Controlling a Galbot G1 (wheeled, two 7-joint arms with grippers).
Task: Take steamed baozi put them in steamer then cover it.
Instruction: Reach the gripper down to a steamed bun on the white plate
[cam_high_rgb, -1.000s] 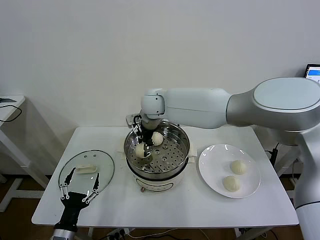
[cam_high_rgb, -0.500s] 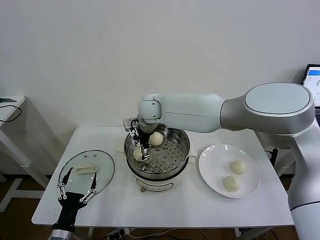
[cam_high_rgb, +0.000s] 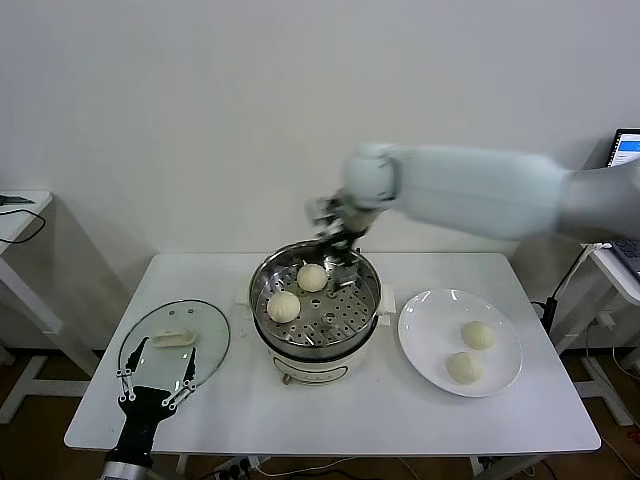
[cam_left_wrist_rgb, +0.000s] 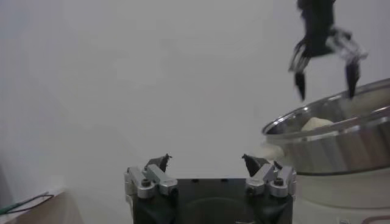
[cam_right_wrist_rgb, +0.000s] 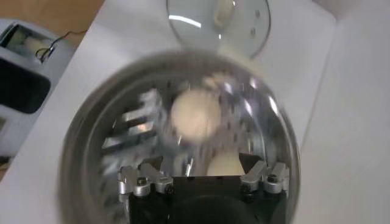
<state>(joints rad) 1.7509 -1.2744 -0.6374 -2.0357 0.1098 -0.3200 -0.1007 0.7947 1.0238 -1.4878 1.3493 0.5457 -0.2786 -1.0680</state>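
The steel steamer (cam_high_rgb: 310, 347) stands mid-table with two steamed baozi on its perforated tray, one at the left (cam_high_rgb: 284, 305) and one farther back (cam_high_rgb: 313, 277). Two more baozi (cam_high_rgb: 477, 334) (cam_high_rgb: 462, 367) lie on the white plate (cam_high_rgb: 425, 325). My right gripper (cam_high_rgb: 338, 243) hangs open and empty over the pot's back rim; its wrist view looks down on the steamer (cam_right_wrist_rgb: 91, 140) and a baozi (cam_right_wrist_rgb: 195, 115) beyond the open right gripper (cam_right_wrist_rgb: 201, 161). The glass cover (cam_high_rgb: 205, 345) lies flat at the left. My left gripper (cam_high_rgb: 157, 385) hangs open in the air over its front part, and shows open (cam_left_wrist_rgb: 206, 163) in its own view.
The white table (cam_high_rgb: 400, 410) ends just in front of the left gripper. A small side table (cam_high_rgb: 20, 215) stands off to the left and a lit screen (cam_high_rgb: 627, 147) at the far right. The left wrist view shows the steamer (cam_left_wrist_rgb: 341, 137) with the right gripper (cam_left_wrist_rgb: 326, 67) above it.
The right gripper opened, left a baozi on the tray's left side, then rose and swung back to the right out of the pot. The left arm stayed still.
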